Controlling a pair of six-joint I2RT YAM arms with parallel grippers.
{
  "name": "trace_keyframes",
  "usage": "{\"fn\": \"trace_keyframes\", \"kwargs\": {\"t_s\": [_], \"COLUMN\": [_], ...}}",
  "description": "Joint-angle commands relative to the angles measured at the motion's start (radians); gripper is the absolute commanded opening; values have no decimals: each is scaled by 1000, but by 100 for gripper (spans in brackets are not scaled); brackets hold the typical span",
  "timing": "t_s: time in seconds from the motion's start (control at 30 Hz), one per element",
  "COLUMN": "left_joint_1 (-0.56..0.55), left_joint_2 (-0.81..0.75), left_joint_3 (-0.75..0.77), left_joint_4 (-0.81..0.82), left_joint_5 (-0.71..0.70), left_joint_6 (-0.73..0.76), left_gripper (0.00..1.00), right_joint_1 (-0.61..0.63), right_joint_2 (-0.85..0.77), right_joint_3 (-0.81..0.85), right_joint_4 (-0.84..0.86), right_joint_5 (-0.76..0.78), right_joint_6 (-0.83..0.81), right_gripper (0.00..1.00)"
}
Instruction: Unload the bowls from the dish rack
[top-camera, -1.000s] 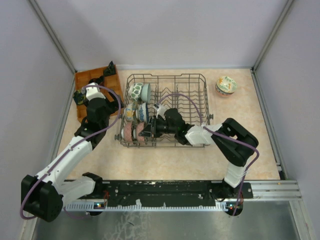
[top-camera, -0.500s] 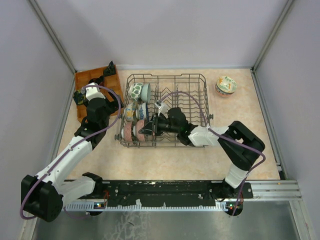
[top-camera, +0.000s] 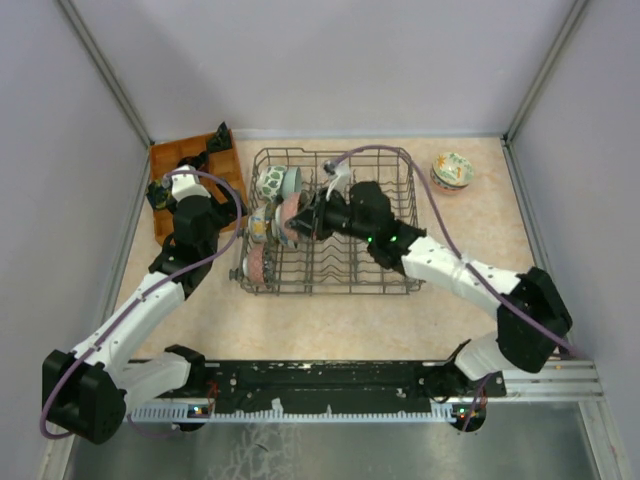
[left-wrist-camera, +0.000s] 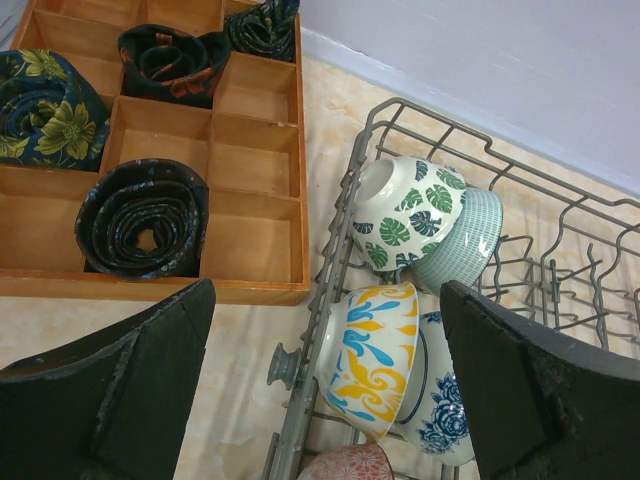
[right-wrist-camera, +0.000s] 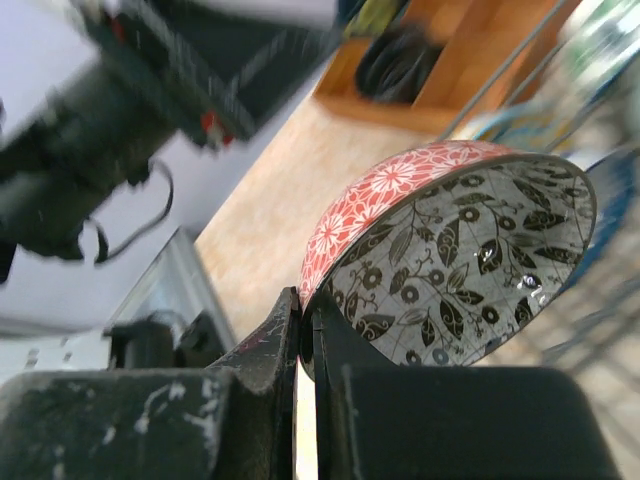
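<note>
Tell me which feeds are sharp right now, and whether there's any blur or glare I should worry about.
Right wrist: the red bowl pinched in the right gripper is crisp, but everything behind it is smeared and out of focus. Left wrist: sharp and evenly lit, with the bowl patterns in the dish rack readable. Top external: clear, soft shadows only, no glare on the table.

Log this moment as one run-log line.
right gripper: shut on red bowl rim, above dish rack | left gripper: open, by rack's left end | lone bowl: on table, right of rack
</note>
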Motion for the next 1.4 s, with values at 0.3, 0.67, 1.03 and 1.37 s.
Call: {"fn": "trace_keyframes", "kwargs": {"t_s": [0.3, 0.67, 1.03, 1.37], "left_joint_1": [-6, -7, -7, -7], "left_joint_2": [-10, -25, -21, -15], "left_joint_3": [20, 28, 29, 27], "left_joint_4": [17, 1, -7, -6], "left_joint_5": [13, 8, 8, 20], "left_joint_6": [2, 4, -2, -13], "left_gripper": [99, 99, 99, 99], "right_joint_1": [-471, -608, -688, -745], "right_joint_2": [172, 649, 687, 727], "right_joint_3": [803, 1402, 1359, 1367], "right_joint_4": [-765, -1193, -1250, -1305], "right_joint_5": [378, 614, 604, 542], "right_joint_6": [-479, -630, -646, -672], "right_gripper": [0, 0, 0, 0]}}
